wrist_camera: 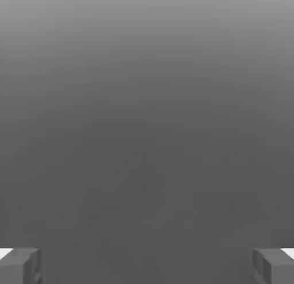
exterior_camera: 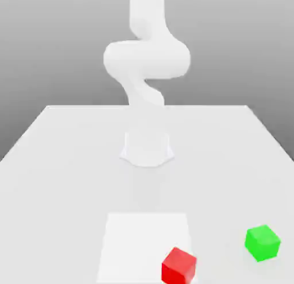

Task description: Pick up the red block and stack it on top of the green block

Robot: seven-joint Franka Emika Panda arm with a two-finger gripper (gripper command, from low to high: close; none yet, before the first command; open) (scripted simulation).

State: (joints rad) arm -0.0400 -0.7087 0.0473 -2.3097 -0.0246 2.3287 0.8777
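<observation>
Fingers (wrist_camera: 33, 267) are standing wide open in the hand view, while in the exterior view the red block (exterior_camera: 178, 267) is resting at the pale square's (exterior_camera: 138, 242) edge, the green block (exterior_camera: 262, 242) sitting apart toward the exterior view's right.

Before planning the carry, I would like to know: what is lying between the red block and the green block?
Only bare table between red block and green block, in the exterior view.

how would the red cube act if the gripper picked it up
The red cube looks rigid, so it would probably keep its shape when squeezed. Its flat faces suggest it would slide rather than roll, and its squat shape makes tipping unlikely.
</observation>
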